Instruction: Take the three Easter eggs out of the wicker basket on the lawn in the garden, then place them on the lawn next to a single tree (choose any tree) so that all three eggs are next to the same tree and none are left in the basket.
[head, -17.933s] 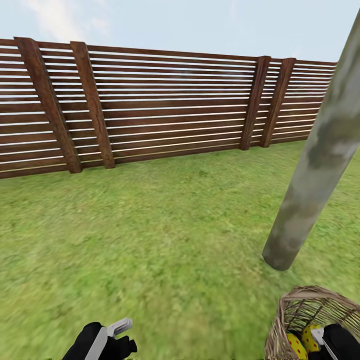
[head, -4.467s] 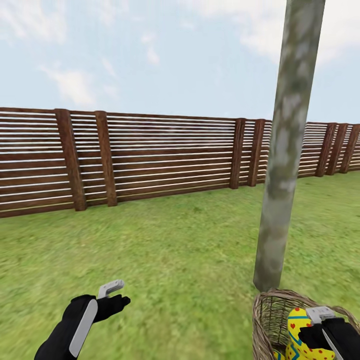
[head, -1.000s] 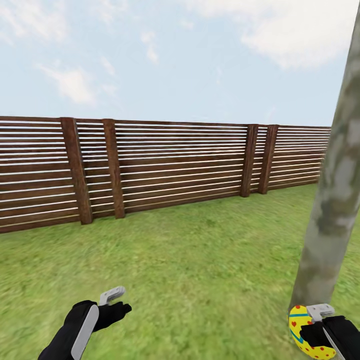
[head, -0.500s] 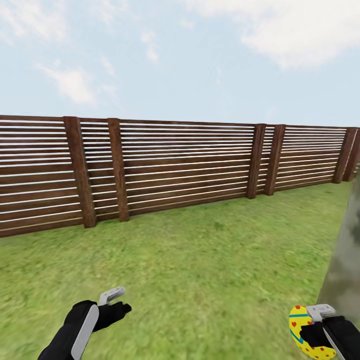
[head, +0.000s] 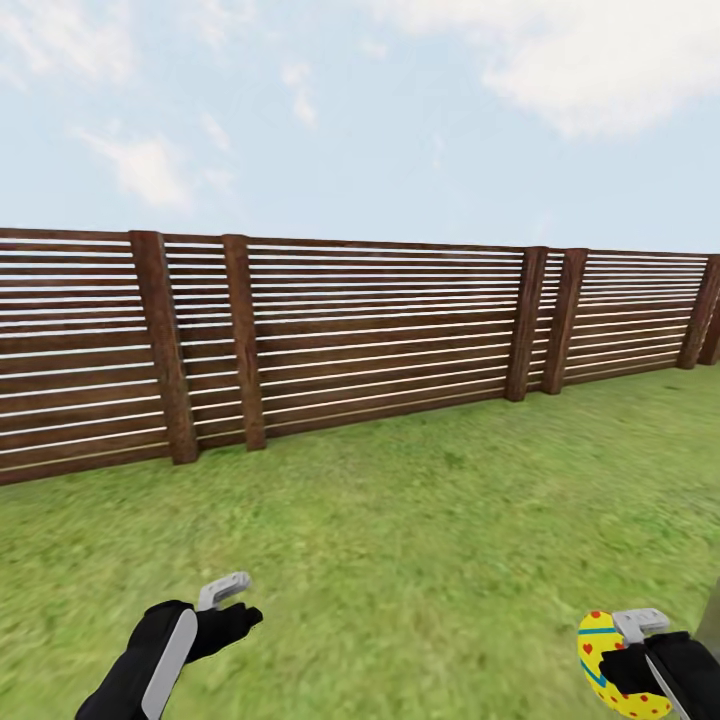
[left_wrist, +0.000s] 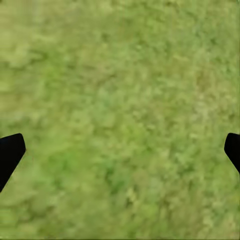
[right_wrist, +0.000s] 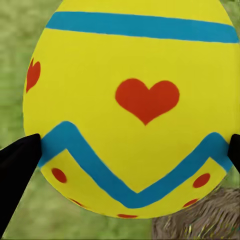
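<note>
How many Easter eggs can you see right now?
1: one Easter egg, clamped in the right gripper above the lawn. The wicker basket's inside isn't visible, so others may be hidden.

We find no readable text, labels, brands or numbers. The Easter egg (right_wrist: 132, 107) carries only painted red hearts, dots and blue bands; the fence (head: 350, 340) is unmarked.

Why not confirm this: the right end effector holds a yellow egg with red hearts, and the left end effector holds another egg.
Not quite. The left end effector holds nothing: the left wrist view has bare lawn between its open fingers. The right end effector does hold the yellow egg with red hearts.
</note>
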